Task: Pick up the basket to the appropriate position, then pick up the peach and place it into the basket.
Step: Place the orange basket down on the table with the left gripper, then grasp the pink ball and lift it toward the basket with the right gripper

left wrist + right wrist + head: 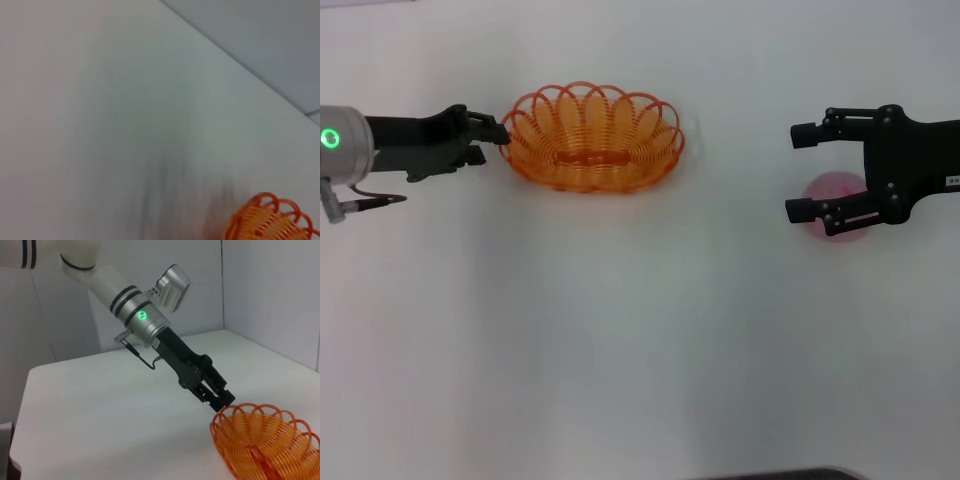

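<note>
Orange basket (592,138) on white worktop (620,340), rim beside left gripper (500,139); lift level, slowly; right gripper (802,172) spread wide, empty, above peach (832,190).

Left arm extended inward from the left, green wrist light lit, left gripper (501,140) fingers pinched together, right gripper (803,171) spread wide, wrist level

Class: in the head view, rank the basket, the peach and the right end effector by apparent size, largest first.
1. basket, clearly widest.
2. right end effector, open above the peach; being nearer the camera may enlarge it.
3. peach, partly hidden, smallest showing.
</note>
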